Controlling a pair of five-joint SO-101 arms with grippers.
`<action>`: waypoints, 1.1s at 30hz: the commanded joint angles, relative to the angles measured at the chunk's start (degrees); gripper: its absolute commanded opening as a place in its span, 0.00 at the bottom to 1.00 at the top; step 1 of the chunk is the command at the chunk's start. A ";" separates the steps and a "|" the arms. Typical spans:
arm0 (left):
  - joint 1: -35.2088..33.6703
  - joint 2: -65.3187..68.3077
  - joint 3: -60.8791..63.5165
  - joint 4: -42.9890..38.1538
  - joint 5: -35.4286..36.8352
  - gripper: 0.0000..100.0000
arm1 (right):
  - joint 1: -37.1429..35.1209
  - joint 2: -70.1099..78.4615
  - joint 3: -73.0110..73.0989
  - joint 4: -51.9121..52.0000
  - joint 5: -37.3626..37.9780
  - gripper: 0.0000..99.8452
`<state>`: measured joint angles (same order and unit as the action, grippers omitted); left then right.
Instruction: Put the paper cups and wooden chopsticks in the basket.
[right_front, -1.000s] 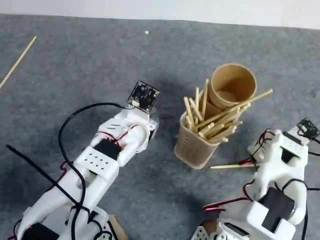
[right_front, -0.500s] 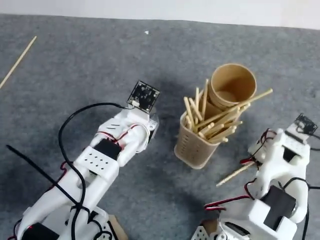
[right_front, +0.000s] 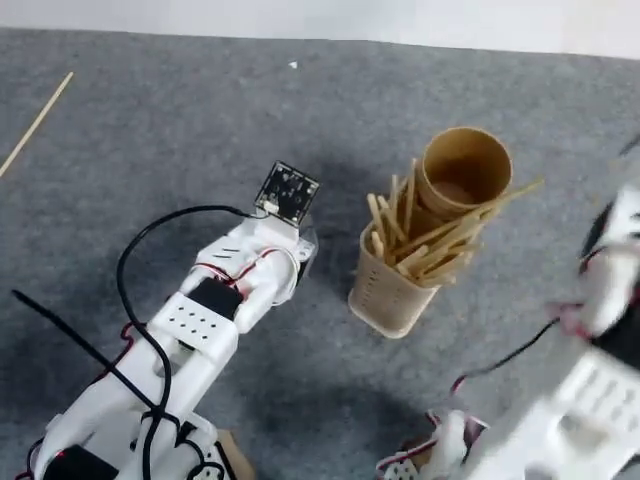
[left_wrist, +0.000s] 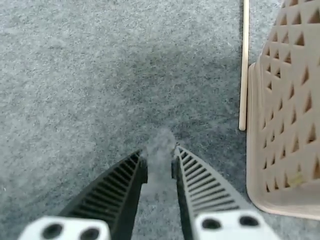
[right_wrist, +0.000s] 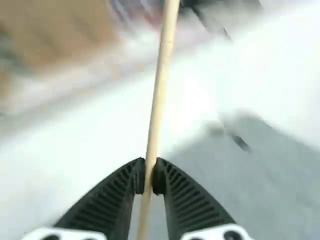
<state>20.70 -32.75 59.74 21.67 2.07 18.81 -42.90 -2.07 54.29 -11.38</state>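
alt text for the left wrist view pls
The left gripper, jaws slightly apart and empty, hangs over grey carpet. Nearby, a wooden chopstick lies flat on the carpet alongside the perforated wall of a beige basket.

You have a grey felt-like mat (right_front: 150, 130) spread under everything, a pale strip (right_front: 300, 18) along its far edge, and a tiny white speck (right_front: 293, 66) near that edge.
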 joint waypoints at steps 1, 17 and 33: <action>0.48 -0.22 -0.22 -0.88 0.44 0.12 | -9.27 -6.81 2.59 -4.97 0.18 0.00; 0.40 -0.22 -0.22 -0.97 0.44 0.12 | -24.31 -26.86 48.13 -22.20 8.88 0.00; -17.71 -0.48 -7.96 1.05 0.44 0.12 | -25.80 -28.79 35.38 5.76 1.67 0.50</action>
<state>11.74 -32.75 57.45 21.67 2.07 -6.95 -71.30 40.66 54.02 -8.22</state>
